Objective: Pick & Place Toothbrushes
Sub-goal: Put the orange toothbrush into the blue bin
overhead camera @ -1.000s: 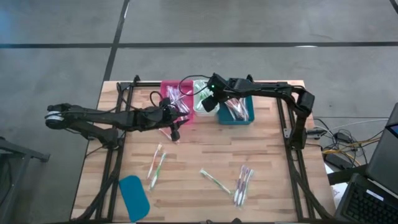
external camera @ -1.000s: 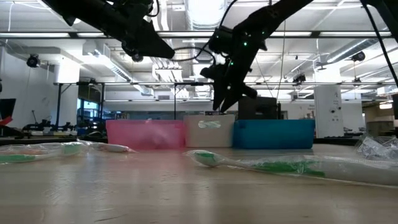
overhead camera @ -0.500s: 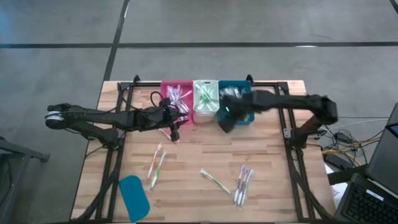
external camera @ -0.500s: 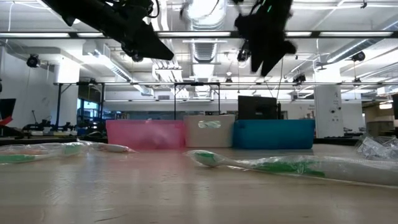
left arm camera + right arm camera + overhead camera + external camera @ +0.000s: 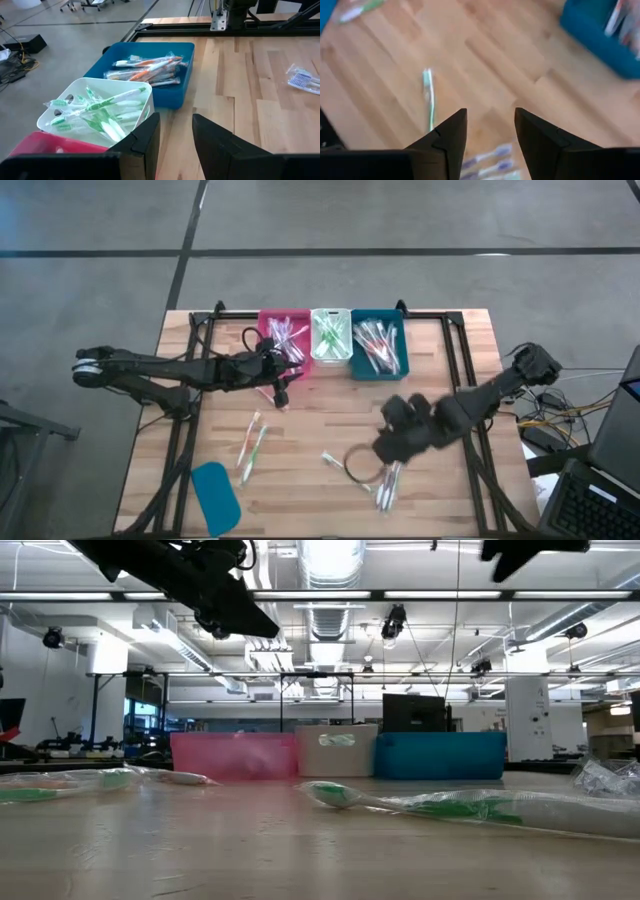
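1. Desk (image 5: 430, 415): a wooden top seen from above, with a dark frame along its edges; it carries everything listed below.
2. Left arm (image 5: 160, 368): reaches in from the desk's left side at rest, its end beside the pink bin.
3. Right arm (image 5: 480, 400): reaches from the right edge toward the desk's middle, blurred in the high view.
4. Bins: three stand touching in a row at the far edge, the pink bin (image 5: 284, 340) on the left, the white bin (image 5: 331, 338) in the middle and the blue bin (image 5: 378, 348) on the right.
5. Lid (image 5: 215, 490): a flat teal rounded rectangle near the desk's front left corner.
6. Left gripper (image 5: 175, 132): its fingers stand a little apart with nothing between them, close to the front of the pink bin.
7. Right gripper (image 5: 490, 132): its fingers are spread and empty, above bare wood just beside the loose brushes at the front.
8. Toothbrushes (image 5: 390, 475): pink ones fill the pink bin, green ones the white bin and orange ones the blue bin. A loose group lies under the right gripper, a green one (image 5: 340, 468) just left of it, and two more (image 5: 252, 442) lie left of centre, all wrapped.
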### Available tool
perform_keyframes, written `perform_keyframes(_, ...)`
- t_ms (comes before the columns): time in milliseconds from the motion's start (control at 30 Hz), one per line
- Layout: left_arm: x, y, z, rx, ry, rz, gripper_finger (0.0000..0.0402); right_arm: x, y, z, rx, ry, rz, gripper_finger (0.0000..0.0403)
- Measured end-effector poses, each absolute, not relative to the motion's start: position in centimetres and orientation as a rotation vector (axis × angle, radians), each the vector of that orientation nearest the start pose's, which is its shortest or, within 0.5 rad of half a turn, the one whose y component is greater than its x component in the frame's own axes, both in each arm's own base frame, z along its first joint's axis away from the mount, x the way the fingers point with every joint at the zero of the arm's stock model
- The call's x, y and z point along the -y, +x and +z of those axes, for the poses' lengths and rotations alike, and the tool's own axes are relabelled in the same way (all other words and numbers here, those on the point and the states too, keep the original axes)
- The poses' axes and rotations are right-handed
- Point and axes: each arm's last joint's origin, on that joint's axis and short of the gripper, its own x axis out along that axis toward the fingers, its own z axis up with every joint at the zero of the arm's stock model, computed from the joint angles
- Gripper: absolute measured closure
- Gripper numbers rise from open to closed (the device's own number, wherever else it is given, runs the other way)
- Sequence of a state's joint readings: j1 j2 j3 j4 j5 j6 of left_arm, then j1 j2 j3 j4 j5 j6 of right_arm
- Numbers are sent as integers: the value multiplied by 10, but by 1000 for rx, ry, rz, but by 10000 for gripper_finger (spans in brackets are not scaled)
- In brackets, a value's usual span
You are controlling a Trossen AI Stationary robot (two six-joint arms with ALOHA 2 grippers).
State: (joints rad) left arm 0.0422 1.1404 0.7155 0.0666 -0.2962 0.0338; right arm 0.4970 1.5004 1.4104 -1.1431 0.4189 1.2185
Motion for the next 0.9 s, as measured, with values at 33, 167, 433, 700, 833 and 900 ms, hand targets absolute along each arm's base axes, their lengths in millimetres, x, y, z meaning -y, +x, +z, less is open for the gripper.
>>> perform_keyframes(33, -19, 247, 264, -363, 79, 329, 282, -132, 251, 312, -955, 555, -580, 246)
perform_keyframes(167, -19, 246, 263, -373, 98, 325, 282, -158, 243, 299, -972, 588, -594, 254)
perform_keyframes(433, -14, 233, 251, -714, 363, 164, 282, -179, 247, 272, -1028, 520, -616, 270)
perform_keyframes(700, -14, 208, 233, -1099, 391, 105, 282, -172, 256, 267, -1053, 453, -613, 283)
perform_keyframes(833, -15, 213, 222, -1157, 457, 82, 282, -169, 259, 267, -1055, 442, -609, 284)
perform_keyframes(900, -15, 219, 216, -1171, 485, 68, 282, -168, 259, 267, -1056, 438, -607, 280)
